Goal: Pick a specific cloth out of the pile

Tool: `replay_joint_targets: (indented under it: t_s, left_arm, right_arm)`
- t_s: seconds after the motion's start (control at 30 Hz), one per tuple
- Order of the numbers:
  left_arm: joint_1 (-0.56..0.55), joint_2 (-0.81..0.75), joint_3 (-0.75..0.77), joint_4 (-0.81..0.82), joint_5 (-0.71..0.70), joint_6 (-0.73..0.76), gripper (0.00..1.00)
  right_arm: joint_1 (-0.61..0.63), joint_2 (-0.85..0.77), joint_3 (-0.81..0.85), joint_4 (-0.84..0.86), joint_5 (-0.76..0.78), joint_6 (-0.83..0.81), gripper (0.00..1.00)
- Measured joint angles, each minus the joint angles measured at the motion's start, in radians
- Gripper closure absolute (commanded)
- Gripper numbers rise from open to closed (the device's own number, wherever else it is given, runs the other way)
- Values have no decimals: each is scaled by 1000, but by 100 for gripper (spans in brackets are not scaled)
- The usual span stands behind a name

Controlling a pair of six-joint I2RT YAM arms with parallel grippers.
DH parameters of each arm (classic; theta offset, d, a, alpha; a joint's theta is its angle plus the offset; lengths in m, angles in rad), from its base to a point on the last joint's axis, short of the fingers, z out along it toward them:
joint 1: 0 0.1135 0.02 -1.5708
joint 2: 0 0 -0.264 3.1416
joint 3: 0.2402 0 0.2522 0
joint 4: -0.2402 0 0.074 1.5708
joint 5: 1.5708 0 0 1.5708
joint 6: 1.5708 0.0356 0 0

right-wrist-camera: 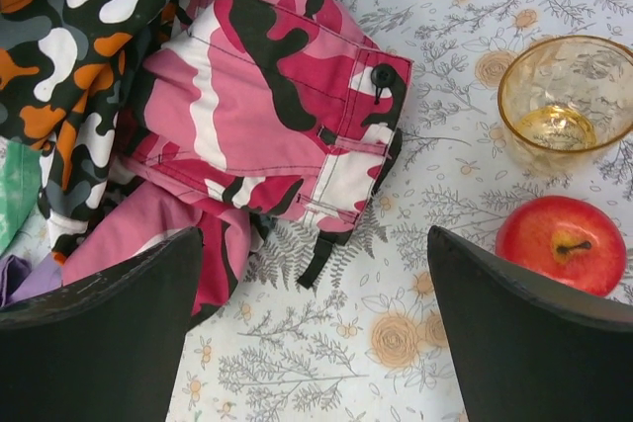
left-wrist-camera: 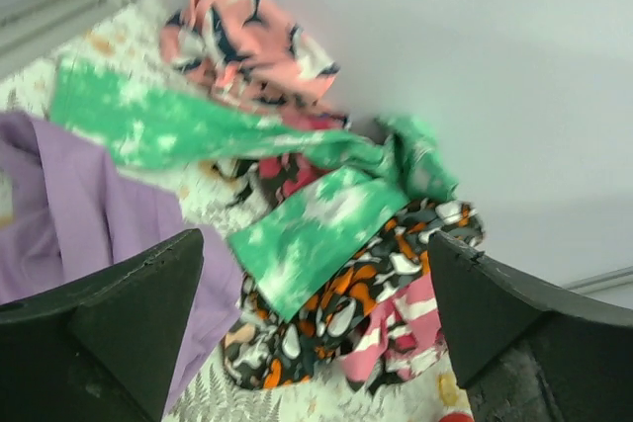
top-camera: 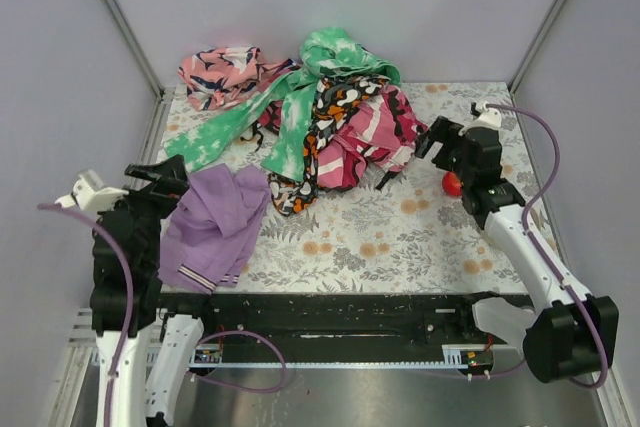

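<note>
Top external view is showing both arm bases sitting at the bottom edge of the frame. At lower left, the left arm is rising from its base and bending toward the centre. Its left claw (top-camera: 168, 175) is standing wide with nothing between the fingers, hovering just beside the upper left corner of the cloth (top-camera: 213, 219). That lilac cloth is lying crumpled on the counter (top-camera: 400, 232) at left centre, its pale-striped hem facing the near edge, just beside the near left edge of the pile (top-camera: 330, 117). At lower right, the right arm is stretching diagonally up and inward, with the right claw (top-camera: 430, 147) also gaping wide and empty, pointing at the pile's right side by the pink camouflage garment (right-wrist-camera: 267, 96). A red apple (right-wrist-camera: 562, 242) is sitting just under that wrist, with an amber glass cup (right-wrist-camera: 556, 96) beyond it. Farthest back, the pile is heaping near the rear wall, green-and-white fabric draping over it.
</note>
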Motion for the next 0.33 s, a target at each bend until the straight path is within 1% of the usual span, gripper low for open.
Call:
replay_joint_targets:
  t_s: [0.07,0.13,0.23,0.33]
  left_arm:
    - [0,-76,10,18,-15,14,1]
    - [0,-120,-8,25,-15,31,1]
    - [0,-134,-59,23,-2,51,1]
    - [0,-117,-89,3,25,66,1]
  right_arm:
    - [0,-47,-29,-1,0,-1,1]
    - [0,-95,-68,6,-2,-2,1]
    - [0,-149,-121,16,-3,-3,1]
    - [0,-179,-159,34,-14,-8,0]
